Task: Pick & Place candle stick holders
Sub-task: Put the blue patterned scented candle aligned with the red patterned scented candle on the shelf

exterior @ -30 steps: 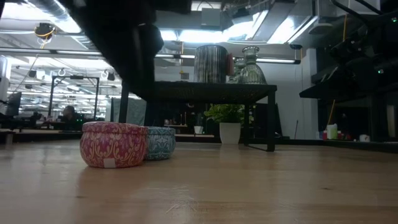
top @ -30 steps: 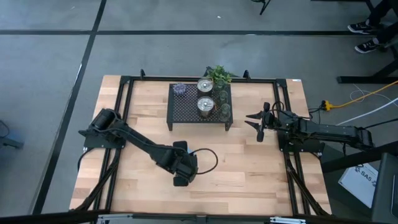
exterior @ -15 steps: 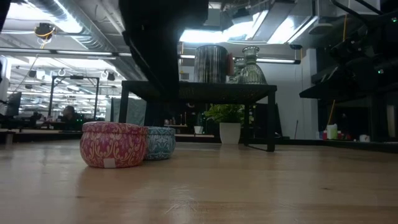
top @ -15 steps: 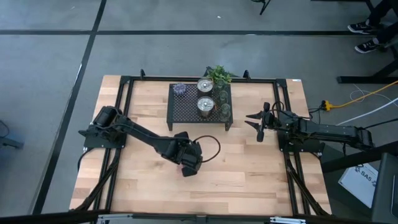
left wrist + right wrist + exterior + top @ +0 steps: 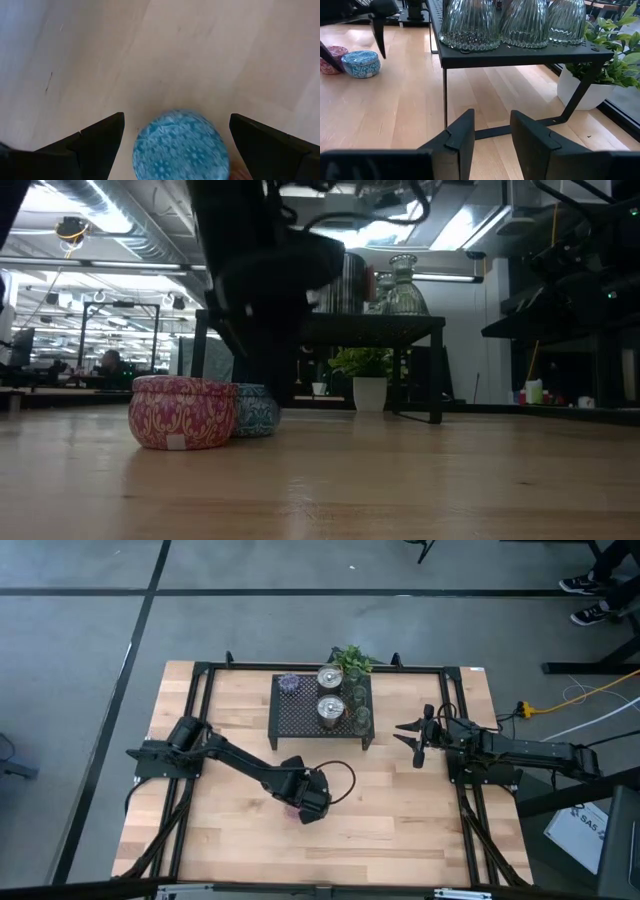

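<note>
Near the tabletop's middle, my left fingers [image 5: 172,137] stood wide, straddling the blue holder [image 5: 180,145] directly below.

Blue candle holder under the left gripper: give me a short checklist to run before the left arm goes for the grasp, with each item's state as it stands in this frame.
1. Left gripper open: ok.
2. Blue holder between its fingers: ok, roughly centred, slightly nearer one finger.
3. Fingers clear of the holder: ok, gaps show on both sides.
4. Pink holder out of the closing path: cannot tell; it sits right beside the blue one.
5. Right gripper out of the way: ok, parked beside the black rack.
6. Gripper low enough to grip: cannot tell.
</note>
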You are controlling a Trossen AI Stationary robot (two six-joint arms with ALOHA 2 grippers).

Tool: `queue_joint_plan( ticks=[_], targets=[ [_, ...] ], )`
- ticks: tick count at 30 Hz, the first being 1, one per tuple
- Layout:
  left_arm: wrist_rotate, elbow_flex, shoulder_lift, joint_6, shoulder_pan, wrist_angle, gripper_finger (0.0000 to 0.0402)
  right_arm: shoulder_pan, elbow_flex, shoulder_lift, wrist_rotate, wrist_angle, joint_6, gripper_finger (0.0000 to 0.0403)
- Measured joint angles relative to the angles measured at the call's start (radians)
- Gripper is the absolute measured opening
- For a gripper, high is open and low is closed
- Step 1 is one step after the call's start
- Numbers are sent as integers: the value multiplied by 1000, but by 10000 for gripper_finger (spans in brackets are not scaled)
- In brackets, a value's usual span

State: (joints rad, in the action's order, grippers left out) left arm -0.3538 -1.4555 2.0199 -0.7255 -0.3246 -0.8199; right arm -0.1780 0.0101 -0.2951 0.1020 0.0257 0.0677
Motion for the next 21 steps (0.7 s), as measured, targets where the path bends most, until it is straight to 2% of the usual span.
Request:
queue_joint_plan(
  ticks=[5, 11, 21],
  targets=[
    [22, 0, 31, -18, 22, -18, 359, 0, 0, 0, 0, 0, 0, 128],
    [123, 0, 31, -46, 39, -78, 359, 0, 0, 0, 0, 0, 0, 128],
    [174, 35, 26, -79, 37, -71, 359, 0, 0, 0, 0, 0, 0, 128]
  ],
)
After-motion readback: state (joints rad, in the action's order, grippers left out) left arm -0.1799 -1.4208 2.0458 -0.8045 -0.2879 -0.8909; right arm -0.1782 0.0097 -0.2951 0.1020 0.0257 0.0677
